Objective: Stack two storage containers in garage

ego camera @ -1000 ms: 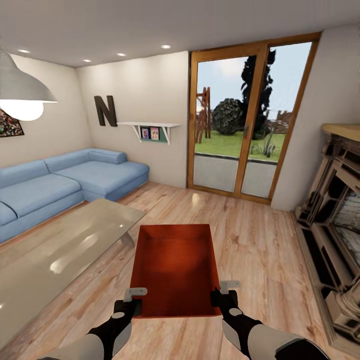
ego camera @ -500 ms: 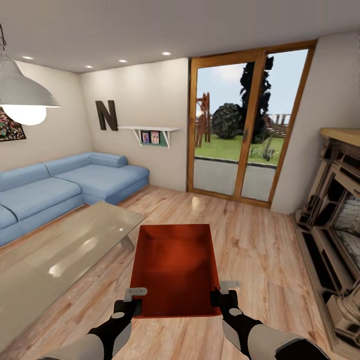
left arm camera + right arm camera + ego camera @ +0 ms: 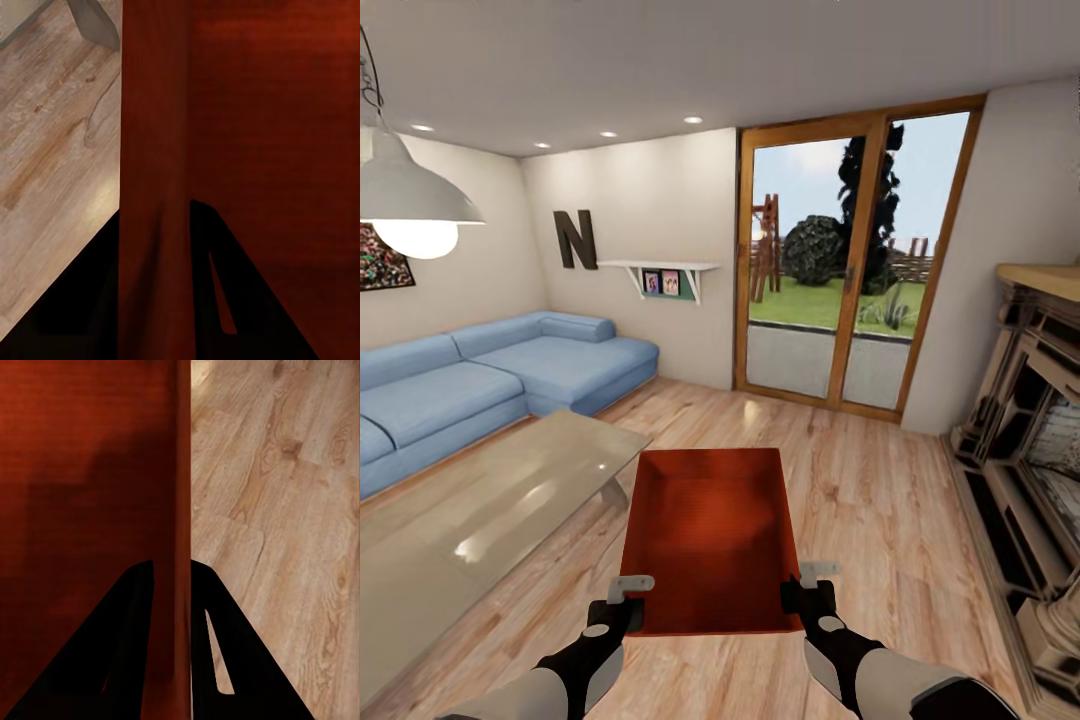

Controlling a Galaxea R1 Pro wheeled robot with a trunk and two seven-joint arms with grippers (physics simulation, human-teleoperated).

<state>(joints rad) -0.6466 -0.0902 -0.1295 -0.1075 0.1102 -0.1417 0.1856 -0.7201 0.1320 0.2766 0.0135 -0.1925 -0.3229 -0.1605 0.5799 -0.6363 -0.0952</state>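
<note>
The sofa (image 3: 490, 375) lies at 9 o'clock, the glass table (image 3: 480, 500) just nearer. The left gripper (image 3: 628, 598) has its jaws clamped on the bin's (image 3: 710, 540) left wall; the right gripper (image 3: 805, 590) pinches the right wall. The bin hangs at 6 o'clock above the plank floor (image 3: 880, 520).

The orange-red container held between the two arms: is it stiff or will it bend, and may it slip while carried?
The container looks thin-walled, so it may flex under a strong squeeze. Each tool, left and right, pinches only a side wall near the closer corners, so the far end could sag or tilt. Being empty, it is probably light; its smooth walls might slip.
</note>
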